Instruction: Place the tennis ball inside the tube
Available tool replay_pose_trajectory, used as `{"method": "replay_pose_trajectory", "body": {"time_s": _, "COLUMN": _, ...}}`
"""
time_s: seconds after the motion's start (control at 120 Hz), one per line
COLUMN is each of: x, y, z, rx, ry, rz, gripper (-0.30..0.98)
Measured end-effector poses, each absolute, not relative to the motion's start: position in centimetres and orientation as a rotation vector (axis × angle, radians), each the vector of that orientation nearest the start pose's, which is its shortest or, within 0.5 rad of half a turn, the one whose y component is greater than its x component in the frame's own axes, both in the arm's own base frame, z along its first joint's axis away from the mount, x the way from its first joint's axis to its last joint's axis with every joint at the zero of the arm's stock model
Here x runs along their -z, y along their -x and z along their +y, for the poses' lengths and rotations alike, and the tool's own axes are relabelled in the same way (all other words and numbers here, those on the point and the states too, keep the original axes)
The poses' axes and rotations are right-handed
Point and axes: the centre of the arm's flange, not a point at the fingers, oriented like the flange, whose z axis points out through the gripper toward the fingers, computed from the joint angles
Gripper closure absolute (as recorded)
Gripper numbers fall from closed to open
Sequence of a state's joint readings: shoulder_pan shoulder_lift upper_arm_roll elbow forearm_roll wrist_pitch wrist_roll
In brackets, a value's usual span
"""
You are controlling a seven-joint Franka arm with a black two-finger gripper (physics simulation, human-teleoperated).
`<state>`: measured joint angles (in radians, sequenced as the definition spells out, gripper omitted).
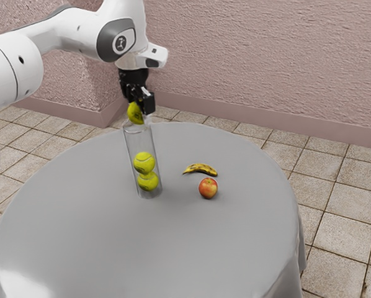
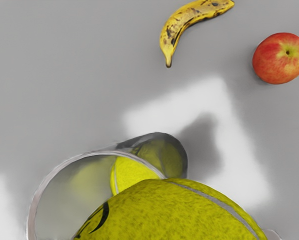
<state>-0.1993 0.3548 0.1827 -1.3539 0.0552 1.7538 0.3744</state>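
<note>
Gripper (image 1: 141,107) clamped on tennis ball (image 1: 134,113) | ball at upright tube's (image 1: 131,140) mouth | two more balls (image 1: 144,162) low inside tube | banana (image 1: 201,169), apple (image 1: 208,188) apart from tube, toward exterior view's right

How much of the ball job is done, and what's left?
Two balls already sit low inside the clear tube, so those look done. The gripper holds a third ball up at the tube's mouth. What's left, I think, is lowering that one in and letting go.
</note>
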Motion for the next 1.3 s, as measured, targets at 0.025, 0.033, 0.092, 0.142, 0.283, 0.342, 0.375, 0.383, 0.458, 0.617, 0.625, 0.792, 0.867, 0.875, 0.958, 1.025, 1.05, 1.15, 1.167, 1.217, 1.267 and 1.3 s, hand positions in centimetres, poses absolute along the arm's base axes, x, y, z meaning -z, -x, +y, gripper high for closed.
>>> {"method": "replay_pose_trajectory", "body": {"time_s": 0.025, "x": -53.0, "y": -67.1, "z": -2.3, "rx": 0.041, "ry": 2.953, "rz": 0.616, "gripper": 0.59}}
{"method": "replay_pose_trajectory", "body": {"time_s": 0.033, "x": -52.9, "y": -67.2, "z": -2.2, "rx": 0.041, "ry": 2.953, "rz": 0.615, "gripper": 0.59}}
{"method": "replay_pose_trajectory", "body": {"time_s": 0.092, "x": -52.8, "y": -67.3, "z": -1.2, "rx": 0.034, "ry": 2.955, "rz": 0.606, "gripper": 0.59}}
{"method": "replay_pose_trajectory", "body": {"time_s": 0.142, "x": -52.7, "y": -67.4, "z": -0.5, "rx": 0.029, "ry": 2.957, "rz": 0.6, "gripper": 0.59}}
{"method": "replay_pose_trajectory", "body": {"time_s": 0.283, "x": -51.8, "y": -68.0, "z": 0.6, "rx": 0.012, "ry": 2.963, "rz": 0.606, "gripper": 0.59}}
{"method": "replay_pose_trajectory", "body": {"time_s": 0.342, "x": -51.4, "y": -68.1, "z": 0.7, "rx": 0.006, "ry": 2.963, "rz": 0.616, "gripper": 0.59}}
{"method": "replay_pose_trajectory", "body": {"time_s": 0.375, "x": -51.2, "y": -68.2, "z": 0.7, "rx": 0.002, "ry": 2.963, "rz": 0.622, "gripper": 0.59}}
{"method": "replay_pose_trajectory", "body": {"time_s": 0.383, "x": -51.2, "y": -68.2, "z": 0.7, "rx": 0.001, "ry": 2.964, "rz": 0.624, "gripper": 0.59}}
{"method": "replay_pose_trajectory", "body": {"time_s": 0.458, "x": -51.0, "y": -68.3, "z": 0.7, "rx": -0.001, "ry": 2.964, "rz": 0.636, "gripper": 0.59}}
{"method": "replay_pose_trajectory", "body": {"time_s": 0.617, "x": -50.7, "y": -68.4, "z": 0.6, "rx": -0.005, "ry": 2.966, "rz": 0.662, "gripper": 0.43}}
{"method": "replay_pose_trajectory", "body": {"time_s": 0.625, "x": -50.7, "y": -68.4, "z": 0.6, "rx": -0.005, "ry": 2.967, "rz": 0.663, "gripper": 0.41}}
{"method": "replay_pose_trajectory", "body": {"time_s": 0.792, "x": -50.6, "y": -68.3, "z": 0.4, "rx": -0.012, "ry": 2.98, "rz": 0.692, "gripper": 0.19}}
{"method": "replay_pose_trajectory", "body": {"time_s": 0.867, "x": -50.8, "y": -68.3, "z": 0.4, "rx": -0.009, "ry": 2.982, "rz": 0.702, "gripper": 0.14}}
{"method": "replay_pose_trajectory", "body": {"time_s": 0.875, "x": -50.8, "y": -68.3, "z": 0.4, "rx": -0.009, "ry": 2.982, "rz": 0.703, "gripper": 0.13}}
{"method": "replay_pose_trajectory", "body": {"time_s": 0.958, "x": -51.1, "y": -68.3, "z": 0.4, "rx": -0.006, "ry": 2.981, "rz": 0.713, "gripper": 0.09}}
{"method": "replay_pose_trajectory", "body": {"time_s": 1.025, "x": -51.4, "y": -68.2, "z": 0.4, "rx": -0.001, "ry": 2.981, "rz": 0.719, "gripper": 0.06}}
{"method": "replay_pose_trajectory", "body": {"time_s": 1.05, "x": -51.8, "y": -68.0, "z": 0.4, "rx": 0.006, "ry": 2.983, "rz": 0.721, "gripper": 0.06}}
{"method": "replay_pose_trajectory", "body": {"time_s": 1.15, "x": -55.6, "y": -64.9, "z": 0.7, "rx": 0.053, "ry": 3.005, "rz": 0.715, "gripper": 0.04}}
{"method": "replay_pose_trajectory", "body": {"time_s": 1.167, "x": -56.3, "y": -64.0, "z": 0.8, "rx": 0.059, "ry": 3.012, "rz": 0.711, "gripper": 0.03}}
{"method": "replay_pose_trajectory", "body": {"time_s": 1.217, "x": -58.1, "y": -61.1, "z": 1.0, "rx": 0.067, "ry": 3.037, "rz": 0.698, "gripper": 0.03}}
{"method": "replay_pose_trajectory", "body": {"time_s": 1.267, "x": -59.3, "y": -58.8, "z": 1.1, "rx": 0.065, "ry": 3.058, "rz": 0.683, "gripper": 0.02}}
{"method": "replay_pose_trajectory", "body": {"time_s": 1.3, "x": -59.7, "y": -57.8, "z": 1.1, "rx": 0.057, "ry": 3.069, "rz": 0.671, "gripper": 0.02}}
